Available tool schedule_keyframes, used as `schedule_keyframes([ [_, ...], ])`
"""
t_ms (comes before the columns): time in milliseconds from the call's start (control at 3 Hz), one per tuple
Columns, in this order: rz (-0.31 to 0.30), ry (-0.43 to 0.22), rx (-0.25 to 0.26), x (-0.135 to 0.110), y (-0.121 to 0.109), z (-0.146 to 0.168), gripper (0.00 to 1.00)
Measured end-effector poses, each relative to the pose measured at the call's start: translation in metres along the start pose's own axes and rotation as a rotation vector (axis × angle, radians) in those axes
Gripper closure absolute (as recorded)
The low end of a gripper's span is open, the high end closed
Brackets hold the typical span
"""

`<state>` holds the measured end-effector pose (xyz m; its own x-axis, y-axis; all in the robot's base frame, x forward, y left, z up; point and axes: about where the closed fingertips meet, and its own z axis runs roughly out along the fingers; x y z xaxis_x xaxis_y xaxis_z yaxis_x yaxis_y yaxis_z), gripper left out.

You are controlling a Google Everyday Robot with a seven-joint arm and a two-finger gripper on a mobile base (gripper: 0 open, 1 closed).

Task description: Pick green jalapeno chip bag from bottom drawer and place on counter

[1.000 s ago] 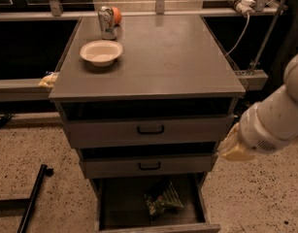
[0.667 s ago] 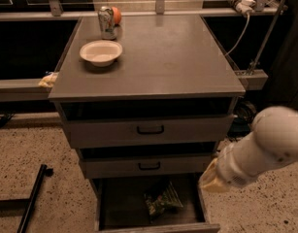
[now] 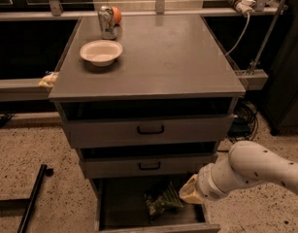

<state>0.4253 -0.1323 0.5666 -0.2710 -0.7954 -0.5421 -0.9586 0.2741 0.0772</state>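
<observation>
The green jalapeno chip bag lies crumpled in the open bottom drawer, right of its middle, on the dark floor of the drawer. My white arm reaches in from the lower right. My gripper, with its pale yellow end, is at the drawer's right side, just right of the bag and above the drawer's right wall. Whether it touches the bag I cannot tell. The grey counter is the cabinet's flat top.
A white bowl, a can and an orange ball sit at the counter's back left. Two shallower drawers with black handles stand slightly open above the bottom drawer. A black bar lies on the floor at left. Cables lie at right.
My arm has moved down and to the left, from beside the middle drawer to the right side of the open bottom drawer, close to the bag. The bag has not moved.
</observation>
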Motion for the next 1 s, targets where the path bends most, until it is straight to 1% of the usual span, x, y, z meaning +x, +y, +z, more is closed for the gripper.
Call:
schedule_keyframes([
  [333, 0.0, 0.0, 0.0, 0.0, 0.0, 0.0, 1.0],
  [667, -0.049, -0.018, 0.041, 0.009, -0.011, 0.02, 1.0],
  [1000, -0.151, -0.072, 0.137, 0.023, -0.055, 0.057, 1.0],
])
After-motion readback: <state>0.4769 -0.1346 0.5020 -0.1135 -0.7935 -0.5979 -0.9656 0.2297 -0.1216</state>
